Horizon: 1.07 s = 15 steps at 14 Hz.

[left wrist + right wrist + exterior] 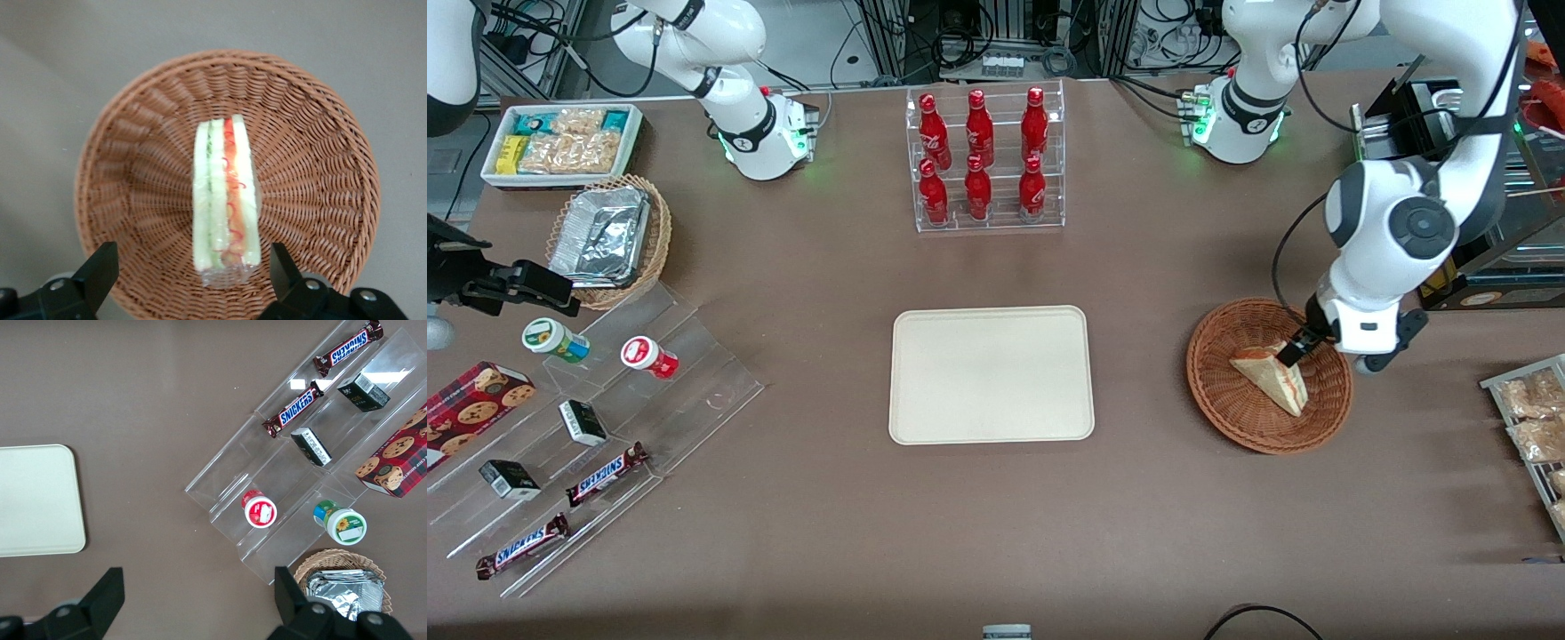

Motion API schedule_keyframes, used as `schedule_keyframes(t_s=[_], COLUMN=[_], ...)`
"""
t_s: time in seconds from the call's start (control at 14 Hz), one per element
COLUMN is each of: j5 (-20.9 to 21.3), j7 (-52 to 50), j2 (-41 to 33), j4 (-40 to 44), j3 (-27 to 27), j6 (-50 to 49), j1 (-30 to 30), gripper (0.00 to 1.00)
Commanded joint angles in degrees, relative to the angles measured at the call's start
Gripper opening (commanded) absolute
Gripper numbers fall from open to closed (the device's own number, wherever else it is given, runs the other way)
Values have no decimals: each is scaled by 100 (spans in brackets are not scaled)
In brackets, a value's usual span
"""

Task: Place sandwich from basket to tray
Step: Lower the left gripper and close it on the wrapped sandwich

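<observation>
A matte brown table (pixel 800 293) fills the scene, with cables and metal framing along its edge farthest from the front camera, where the arm bases stand. The basket (pixel 1218 391) sits toward the working arm's end of the table, and the sandwich (pixel 1267 378) lies inside it, wrapped in clear film, its red and green filling stripe facing up in the wrist view. The gripper (pixel 1294 348) is well above the basket and the sandwich; its fingers (pixel 100 267) are spread wide, so they hold nothing. The cream tray (pixel 991 373) lies flat mid-table, well apart from the basket. Farther from the front camera than the tray stands a clear rack (pixel 989 160) of red bottles. Toward the parked arm's end lie clear stepped shelves (pixel 649 391) with Snickers bars (pixel 605 476), small cups and boxes, a tan basket (pixel 654 240) with a foil container, and a white bin (pixel 560 142) of snacks.
</observation>
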Motion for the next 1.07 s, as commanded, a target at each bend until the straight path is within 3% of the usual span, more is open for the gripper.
schedule_keyframes(t_s=[0.0, 0.86, 0.93, 1.0], j5=[-29, -11, -11, -11], j7=[-130, -174, -182, -252], j2=[78, 649, 649, 623], j4=[-75, -181, -154, -137], j3=[29, 47, 55, 64], j6=[237, 948, 949, 949], j1=[-122, -166, -157, -149], gripper=[100, 100, 98, 87])
